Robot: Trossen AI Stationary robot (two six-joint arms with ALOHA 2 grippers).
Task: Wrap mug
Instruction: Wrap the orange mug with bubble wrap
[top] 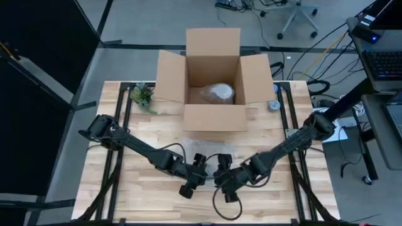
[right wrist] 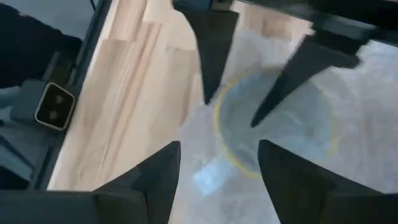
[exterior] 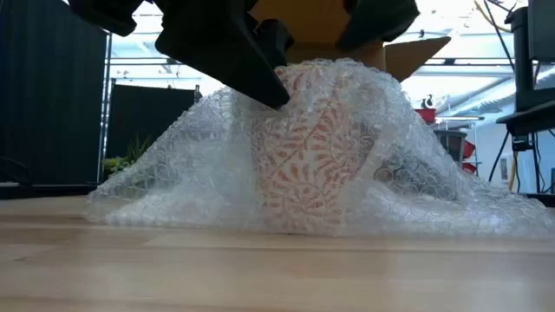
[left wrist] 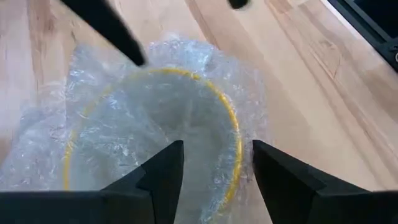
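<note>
While both grippers, left point(top: 196, 177) and right point(top: 221, 177), hover open over mug point(exterior: 305, 160) at near table centre, wrap point(exterior: 165, 178) drapes it. Mug likely rigid, fragile; wrap soft, slippery; pinch loose edges.

Light is coming in even and soft from overhead w/ only faint shadows falling on the worktop point(top: 157, 188), though in the low view the room behind is blowing out bright, leaving the arms as near-black silhouettes. The bubble wrap point(exterior: 173, 165) is catching small glints, esp. in the left wrist view. Right wrist view is smearing w/ motion blur, and the fingers point(right wrist: 149, 186) are sitting out of focus.
</note>
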